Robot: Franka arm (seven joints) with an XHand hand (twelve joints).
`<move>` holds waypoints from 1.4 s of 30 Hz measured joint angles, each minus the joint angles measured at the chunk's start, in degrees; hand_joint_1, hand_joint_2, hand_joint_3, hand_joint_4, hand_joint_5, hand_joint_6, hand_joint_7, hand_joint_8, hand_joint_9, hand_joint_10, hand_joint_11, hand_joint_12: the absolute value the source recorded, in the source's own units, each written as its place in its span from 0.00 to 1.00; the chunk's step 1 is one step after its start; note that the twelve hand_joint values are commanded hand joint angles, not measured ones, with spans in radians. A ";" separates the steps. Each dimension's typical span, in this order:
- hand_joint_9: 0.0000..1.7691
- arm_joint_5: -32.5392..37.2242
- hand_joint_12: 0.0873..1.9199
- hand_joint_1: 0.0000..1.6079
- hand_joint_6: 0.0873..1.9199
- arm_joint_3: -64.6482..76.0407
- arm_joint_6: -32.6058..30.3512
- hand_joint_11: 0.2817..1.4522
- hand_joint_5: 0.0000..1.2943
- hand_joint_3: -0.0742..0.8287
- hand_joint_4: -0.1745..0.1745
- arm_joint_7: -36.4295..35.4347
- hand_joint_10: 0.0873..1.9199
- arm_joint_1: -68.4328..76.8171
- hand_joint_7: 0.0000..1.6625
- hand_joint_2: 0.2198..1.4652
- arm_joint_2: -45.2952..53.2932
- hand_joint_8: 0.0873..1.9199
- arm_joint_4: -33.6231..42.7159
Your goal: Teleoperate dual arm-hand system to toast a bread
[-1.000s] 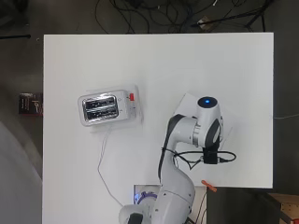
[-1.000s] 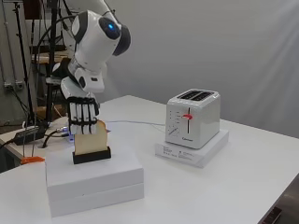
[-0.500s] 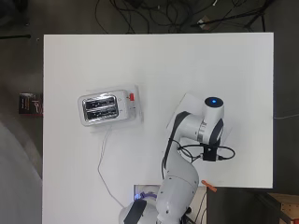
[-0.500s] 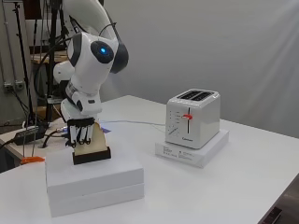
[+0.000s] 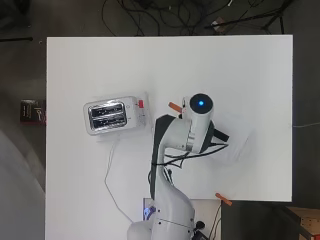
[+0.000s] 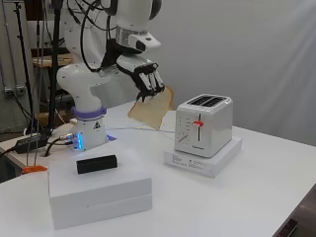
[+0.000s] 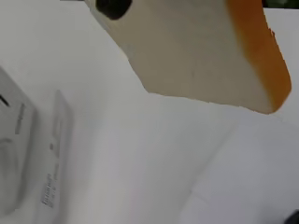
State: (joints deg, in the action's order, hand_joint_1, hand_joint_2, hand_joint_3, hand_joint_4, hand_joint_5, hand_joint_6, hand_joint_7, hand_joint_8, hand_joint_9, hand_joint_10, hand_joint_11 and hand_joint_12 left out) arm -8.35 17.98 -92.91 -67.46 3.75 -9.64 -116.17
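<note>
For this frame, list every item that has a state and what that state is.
hand: fingers curled, pinching the bread slice.
bread slice: lifted in the air, tilted, short of the toaster.
toaster: upright on its white base, slots empty, lever up.
black holder: empty, lying on the white box.
white box: closed, flat on the table.

The slice of bread [image 6: 152, 108], pale with an orange-brown crust, hangs tilted in the air beside the toaster [image 6: 204, 125], clear of it. The white two-slot toaster stands upright on a flat white block [image 6: 203, 158], its red lever [image 6: 197, 123] raised.
</note>
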 joint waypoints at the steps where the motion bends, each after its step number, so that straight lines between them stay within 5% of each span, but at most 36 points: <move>1: 0.68 2.30 0.49 0.76 0.63 -0.44 0.30 0.27 0.54 0.08 0.02 -0.74 0.29 0.15 0.60 0.78 0.15 0.56 0.64; 9: 0.76 7.93 0.20 0.76 0.67 -14.60 0.11 0.35 0.52 0.08 0.00 -6.78 0.00 2.64 0.63 0.77 2.55 0.48 5.05; 21: 0.75 15.07 0.00 0.77 0.67 -24.19 -1.60 0.40 0.54 0.08 0.00 -14.37 0.00 4.35 0.67 0.76 8.30 0.41 6.30; 29: 0.72 22.86 0.00 0.77 0.69 -24.52 -3.82 0.40 0.56 0.08 0.04 -12.06 0.00 4.42 0.68 0.75 6.16 0.36 4.70; 32: 0.60 30.08 0.00 0.83 0.70 -24.01 -6.39 0.40 0.55 0.09 0.01 -11.45 0.39 4.38 0.64 0.73 4.43 0.38 0.94; 37: 0.53 32.39 0.00 0.84 0.74 -24.04 -6.48 0.32 0.56 0.08 0.00 -11.09 0.48 4.39 0.61 0.74 4.80 0.42 -1.01; 40: 0.53 35.18 0.00 0.84 0.74 -24.20 -6.11 0.33 0.57 0.08 0.00 -12.00 0.48 4.47 0.61 0.74 6.38 0.42 -0.20; 42: 0.57 36.61 0.00 0.79 0.70 -24.47 -6.14 0.30 0.62 0.08 0.09 -12.40 0.20 4.54 0.66 0.73 7.02 0.32 0.26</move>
State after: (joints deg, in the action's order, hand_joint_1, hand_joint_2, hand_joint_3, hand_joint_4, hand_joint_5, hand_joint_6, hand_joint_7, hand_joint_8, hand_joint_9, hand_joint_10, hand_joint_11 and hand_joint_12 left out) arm 28.27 -6.49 -99.05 -79.86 8.28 -2.63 -115.91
